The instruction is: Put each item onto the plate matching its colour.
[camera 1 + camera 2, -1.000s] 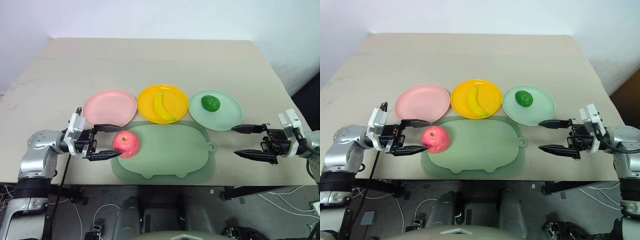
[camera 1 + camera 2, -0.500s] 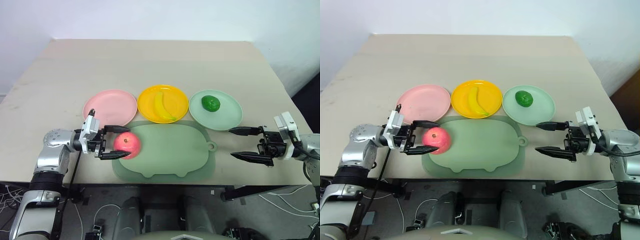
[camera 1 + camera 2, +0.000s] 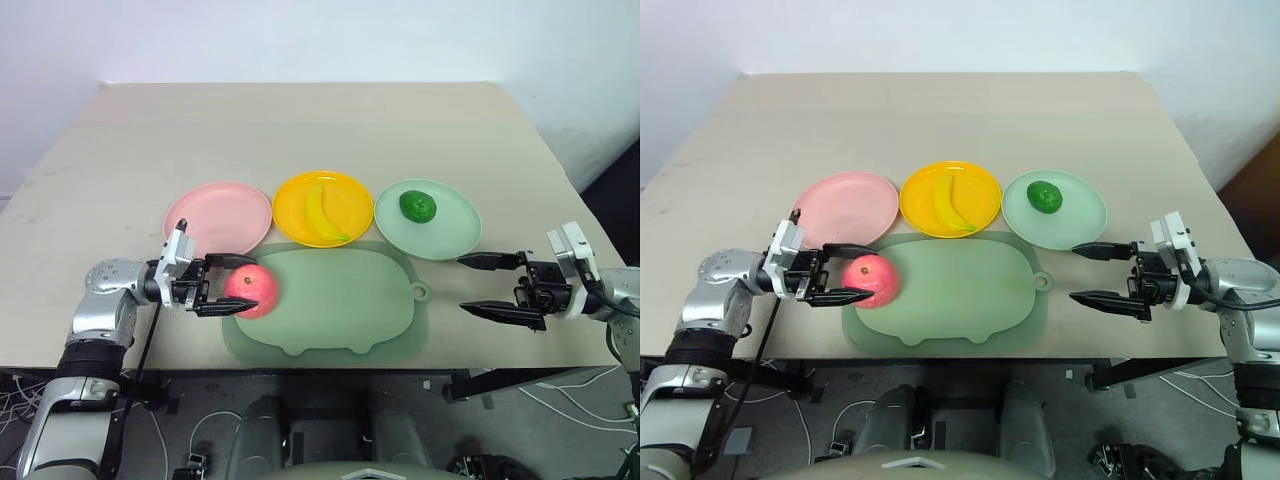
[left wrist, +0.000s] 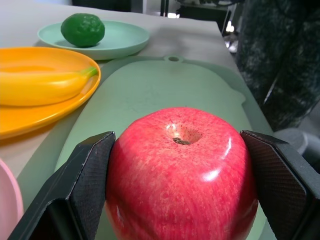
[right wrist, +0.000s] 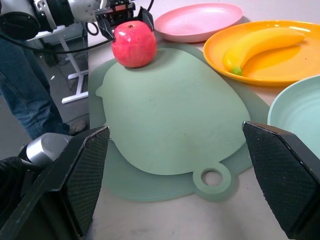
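Note:
The pinkish-red apple (image 3: 252, 290) rests on the left part of the sage-green board (image 3: 340, 300). My left gripper (image 3: 256, 281) is shut on it, one black finger (image 4: 85, 185) pressed against each side. Just behind it lies the bare pink plate (image 3: 215, 215). The banana (image 3: 320, 213) lies on the yellow plate (image 3: 355, 195). The dark green fruit (image 3: 417, 206) sits on the mint green plate (image 3: 450, 225). My right gripper (image 3: 461, 284) hangs open and holds nothing, right of the board and in front of the green plate.
The three plates stand in a row behind the board, close to one another. The board's handle loop (image 3: 423, 293) points toward my right gripper. The beige table (image 3: 300, 120) stretches far behind the plates. A person's leg (image 5: 25, 100) stands beside the table.
My left gripper has slid further in along the apple, and its fingers now lie against its sides. The right gripper has stayed put.

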You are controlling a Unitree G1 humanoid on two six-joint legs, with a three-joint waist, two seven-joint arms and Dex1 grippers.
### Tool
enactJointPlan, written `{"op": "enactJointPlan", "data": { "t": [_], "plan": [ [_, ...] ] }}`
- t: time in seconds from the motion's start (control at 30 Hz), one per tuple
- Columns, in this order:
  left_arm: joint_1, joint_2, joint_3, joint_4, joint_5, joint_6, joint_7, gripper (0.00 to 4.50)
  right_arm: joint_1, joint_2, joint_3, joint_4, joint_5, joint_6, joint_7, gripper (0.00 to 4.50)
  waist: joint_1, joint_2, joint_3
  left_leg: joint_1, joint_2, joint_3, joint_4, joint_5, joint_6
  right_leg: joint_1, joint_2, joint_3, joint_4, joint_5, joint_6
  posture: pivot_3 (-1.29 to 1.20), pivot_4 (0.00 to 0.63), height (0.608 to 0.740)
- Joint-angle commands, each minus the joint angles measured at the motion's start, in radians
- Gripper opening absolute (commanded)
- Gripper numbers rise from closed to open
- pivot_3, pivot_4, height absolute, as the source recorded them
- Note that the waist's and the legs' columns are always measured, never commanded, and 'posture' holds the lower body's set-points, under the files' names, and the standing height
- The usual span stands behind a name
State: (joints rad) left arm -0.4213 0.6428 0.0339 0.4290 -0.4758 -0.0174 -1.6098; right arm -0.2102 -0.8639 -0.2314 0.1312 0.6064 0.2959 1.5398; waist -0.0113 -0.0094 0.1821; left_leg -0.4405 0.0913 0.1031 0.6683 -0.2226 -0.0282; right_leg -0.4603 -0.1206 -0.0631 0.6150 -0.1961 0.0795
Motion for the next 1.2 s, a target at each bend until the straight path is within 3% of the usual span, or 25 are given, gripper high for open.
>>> {"op": "enactJointPlan", "data": {
  "t": [0.03,0.33,0.5,0.63,0.97,1.2],
  "plan": [
    [-0.061,0.053,0.101,-0.085,-0.112,0.152,0.046,3.72,-0.018,-0.007,-0.019,-0.011,0.022,0.004,0.006,4.5,0.001,-0.002,0.001,-0.001,0.0,0.0,0.0,0.001,0.001,0.0,0.0,0.0,0.0,0.0,0.0,0.0,0.15,0.684],
    [-0.203,0.084,0.178,0.033,-0.073,0.179,0.195,3.72,-0.037,-0.01,-0.008,-0.017,0.036,0.066,0.024,4.5,0.002,-0.005,0.003,-0.002,0.0,-0.001,0.0,0.002,0.003,-0.001,0.0,0.0,0.0,0.0,0.0,0.0,0.15,0.684],
    [-0.251,0.07,0.149,0.185,0.069,0.037,0.337,3.72,-0.041,0.001,-0.007,-0.02,0.035,0.072,0.016,4.5,0.002,-0.005,0.003,-0.002,0.0,-0.001,0.0,0.002,0.003,-0.002,0.0,0.0,0.0,0.001,0.0,0.0,0.15,0.684],
    [-0.297,0.037,0.159,0.29,0.097,0.021,0.408,3.72,-0.039,0.009,-0.009,-0.026,0.039,0.076,0.009,4.5,0.003,-0.005,0.003,-0.002,0.0,-0.001,0.0,0.002,0.003,-0.002,0.0,0.0,0.0,0.002,-0.002,0.0,0.15,0.684],
    [-0.333,0.048,0.143,0.38,0.134,0.001,0.335,3.72,-0.029,0.017,-0.013,-0.032,0.044,0.07,-0.008,4.5,0.002,-0.006,0.004,-0.003,0.0,-0.001,0.0,0.002,0.003,-0.002,0.0,-0.001,0.0,0.003,-0.003,0.0,0.15,0.684],
    [-0.33,0.043,0.154,0.421,0.17,-0.043,0.396,3.72,-0.024,0.025,-0.015,-0.043,0.051,0.073,-0.019,4.5,0.003,-0.006,0.004,-0.003,0.0,-0.001,0.0,0.002,0.003,-0.002,0.0,-0.001,0.0,0.003,-0.003,0.0,0.15,0.684]
  ]
}}
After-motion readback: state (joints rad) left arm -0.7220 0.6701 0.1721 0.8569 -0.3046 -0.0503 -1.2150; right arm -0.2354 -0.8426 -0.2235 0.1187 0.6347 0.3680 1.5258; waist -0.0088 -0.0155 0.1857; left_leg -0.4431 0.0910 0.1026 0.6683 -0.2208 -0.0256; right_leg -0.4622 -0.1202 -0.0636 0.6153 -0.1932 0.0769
